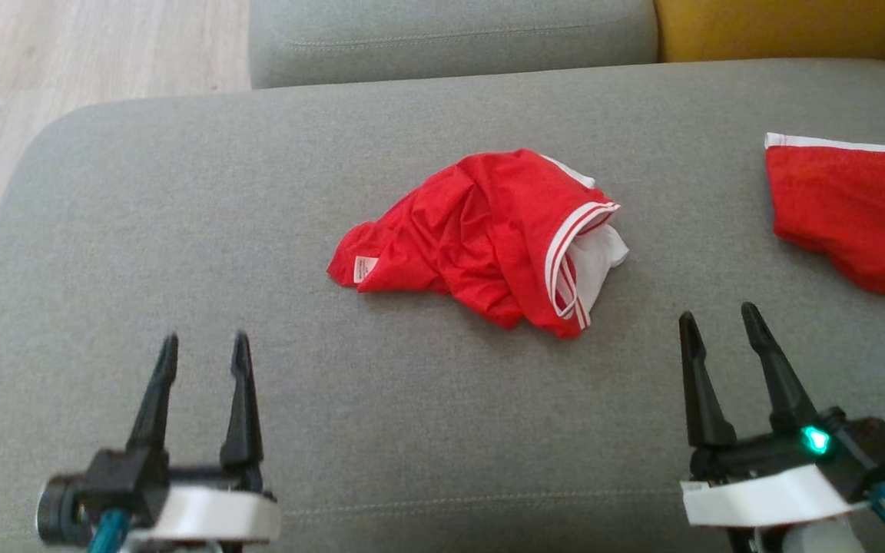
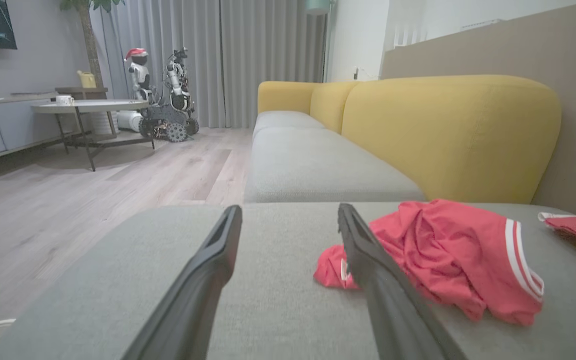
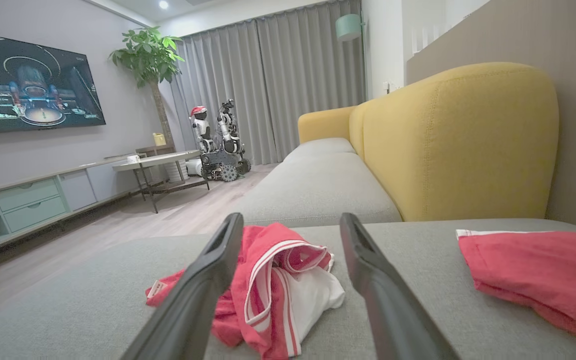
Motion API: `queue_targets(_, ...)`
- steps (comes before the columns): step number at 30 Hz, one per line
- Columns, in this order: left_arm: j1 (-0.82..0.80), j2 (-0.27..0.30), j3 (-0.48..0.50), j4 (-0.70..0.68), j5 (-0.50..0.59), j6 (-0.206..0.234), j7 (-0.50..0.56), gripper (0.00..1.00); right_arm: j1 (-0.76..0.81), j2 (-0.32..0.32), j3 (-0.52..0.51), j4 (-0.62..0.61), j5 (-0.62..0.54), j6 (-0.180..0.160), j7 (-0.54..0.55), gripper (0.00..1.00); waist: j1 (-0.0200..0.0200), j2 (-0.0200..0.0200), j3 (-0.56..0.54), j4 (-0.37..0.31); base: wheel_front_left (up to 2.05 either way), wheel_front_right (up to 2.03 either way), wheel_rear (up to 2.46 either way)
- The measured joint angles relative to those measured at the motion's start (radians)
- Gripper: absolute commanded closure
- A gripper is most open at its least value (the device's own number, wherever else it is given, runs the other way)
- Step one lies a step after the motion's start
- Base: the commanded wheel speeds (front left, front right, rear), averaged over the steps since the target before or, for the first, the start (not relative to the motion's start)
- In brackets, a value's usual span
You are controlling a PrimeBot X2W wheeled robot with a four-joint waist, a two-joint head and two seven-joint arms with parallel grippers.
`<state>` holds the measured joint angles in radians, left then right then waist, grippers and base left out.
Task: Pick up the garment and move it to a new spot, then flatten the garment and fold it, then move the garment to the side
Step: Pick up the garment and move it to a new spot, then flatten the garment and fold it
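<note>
A crumpled red garment (image 1: 488,242) lies mid-cushion on the grey sofa (image 1: 181,230), while the left gripper (image 1: 200,349) and right gripper (image 1: 719,319) hover nearer, both spread wide and empty.

On the sofa seat (image 1: 181,192) before us
We see the garment (image 1: 488,238) lying mid-seat; a second garment (image 1: 850,215) lies well apart to its right, slightly farther back.

Right of the right gripper (image 1: 718,311), the second red garment (image 1: 850,215) is cut off by the picture's edge. In the left wrist view, part of the crumpled garment (image 2: 448,250) is hidden behind a finger (image 2: 360,255) of the left gripper (image 2: 289,209). The print on its label (image 1: 366,268) is too small to be read.
</note>
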<state>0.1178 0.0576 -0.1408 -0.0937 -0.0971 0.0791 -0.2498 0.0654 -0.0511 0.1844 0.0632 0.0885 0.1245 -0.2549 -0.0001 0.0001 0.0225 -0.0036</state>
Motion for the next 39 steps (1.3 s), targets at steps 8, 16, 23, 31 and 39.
queue_targets(8,0.087,-0.001,0.0,-0.003,-0.002,0.01,0.0,0.0,0.03,0.001,-0.014,-0.003,0.0,0.0,0.0,0.0,0.0,0.0,0.001,0.023,0.0,0.0,0.0)
queue_targets(16,0.087,-0.001,-0.014,-0.003,-0.005,0.019,0.0,0.0,0.03,0.002,-0.016,-0.002,-0.014,0.0,0.0,0.0,0.0,0.0,-0.004,0.036,0.0,0.0,0.0)
queue_targets(23,0.087,-0.001,-0.022,-0.003,-0.004,0.027,0.0,0.0,0.03,0.002,-0.017,-0.002,-0.014,0.0,0.0,0.0,0.0,0.0,-0.003,0.036,0.0,0.0,0.0)
queue_targets(31,0.087,-0.001,-0.038,-0.002,-0.003,0.028,0.0,0.0,0.03,0.002,-0.022,-0.002,-0.014,0.0,0.0,0.0,0.0,0.0,-0.001,0.034,0.0,0.0,0.0)
queue_targets(39,0.079,-0.001,-0.067,0.023,0.007,-0.008,0.0,0.0,0.029,0.002,-0.029,-0.014,-0.013,0.0,0.0,0.0,0.0,0.0,0.022,0.026,0.0,0.0,0.0)
